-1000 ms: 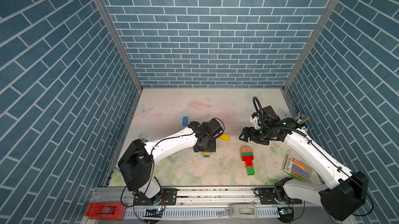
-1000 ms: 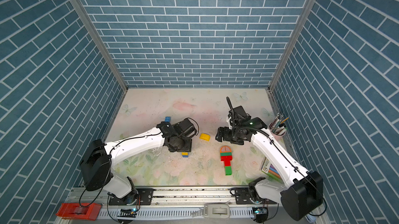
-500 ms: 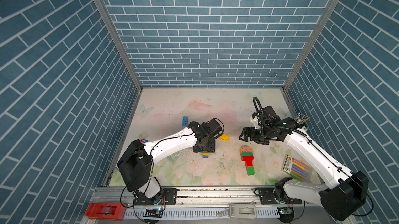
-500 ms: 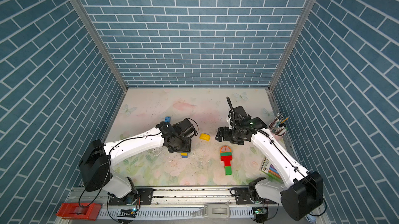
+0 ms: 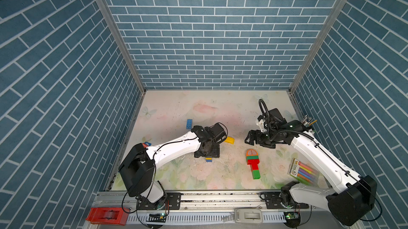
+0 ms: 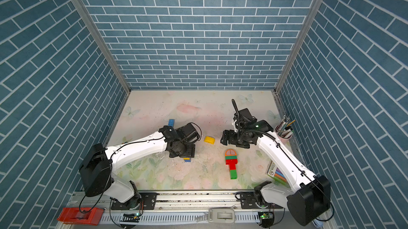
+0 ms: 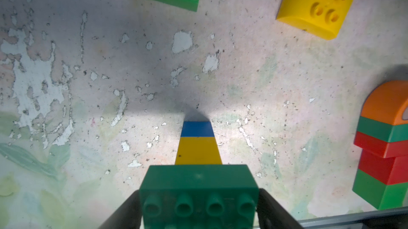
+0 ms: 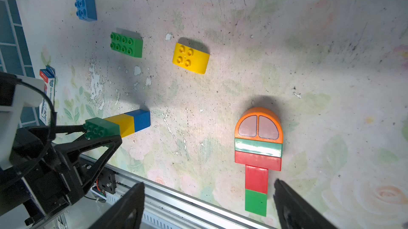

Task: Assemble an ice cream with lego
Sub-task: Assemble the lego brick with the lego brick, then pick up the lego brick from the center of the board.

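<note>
though an orange-topped green-and-red lego ice cream looks finished, left jaws bracket a topless green-yellow-blue lego stack, grip unclear; right jaws spread, empty.

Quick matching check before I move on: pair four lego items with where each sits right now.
1 blue brick
2 yellow piece
3 green-yellow-blue stack
4 orange-topped stack

A between the left fingers
B lying flat, nearest the front rail
C nearest the back wall
D loose beside the green brick

Pairs: 1-C, 2-D, 3-A, 4-B
</note>
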### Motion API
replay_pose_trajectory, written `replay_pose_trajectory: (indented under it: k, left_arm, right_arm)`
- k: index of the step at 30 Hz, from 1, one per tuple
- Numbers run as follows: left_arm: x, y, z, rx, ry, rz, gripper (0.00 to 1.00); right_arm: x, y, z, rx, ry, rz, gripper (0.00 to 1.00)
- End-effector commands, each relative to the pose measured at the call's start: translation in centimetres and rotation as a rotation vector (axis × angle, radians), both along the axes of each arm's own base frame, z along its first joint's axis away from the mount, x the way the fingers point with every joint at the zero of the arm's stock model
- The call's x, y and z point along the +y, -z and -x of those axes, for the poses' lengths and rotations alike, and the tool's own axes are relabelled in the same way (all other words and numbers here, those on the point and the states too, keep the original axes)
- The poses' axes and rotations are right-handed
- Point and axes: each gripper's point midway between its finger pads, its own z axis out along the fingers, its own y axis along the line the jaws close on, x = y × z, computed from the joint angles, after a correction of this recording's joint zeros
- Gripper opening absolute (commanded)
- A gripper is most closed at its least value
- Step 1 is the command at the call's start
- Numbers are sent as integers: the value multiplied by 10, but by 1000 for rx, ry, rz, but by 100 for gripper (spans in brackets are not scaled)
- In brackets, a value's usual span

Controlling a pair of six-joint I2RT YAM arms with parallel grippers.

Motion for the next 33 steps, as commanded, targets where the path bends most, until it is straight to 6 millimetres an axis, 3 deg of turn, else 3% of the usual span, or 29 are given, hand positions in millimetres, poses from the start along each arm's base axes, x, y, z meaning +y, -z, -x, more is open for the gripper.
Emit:
replay_pose_trajectory:
  k: [1,7,12,16,20,27,33]
  left_arm:
    - [10,-1,5,2,1,-40,85]
    - [7,-24,-2,-36,30,-32,99]
    - [4,-53,-11,-74,108,-57,100]
    - [4,-62,-26,-61,170,-88,100]
    - [1,-54,-53,-45,225,-94,99]
    - [1,-22,-108,-51,240,-134,100]
    - [4,8,-141,-64,216,-108,99]
  right_arm:
    - [-5,-10,1,-32,-12,7,92]
    - [-5,-12,2,-34,-10,6,93]
    - [-6,-15,2,-43,-8,8,93]
    - [-5,-16,1,-45,-6,4,92]
    - [-4,-17,-1,-44,3,-5,93]
    - [2,-15,-7,-36,3,-25,93]
    - [6,-13,-12,-30,7,-48,93]
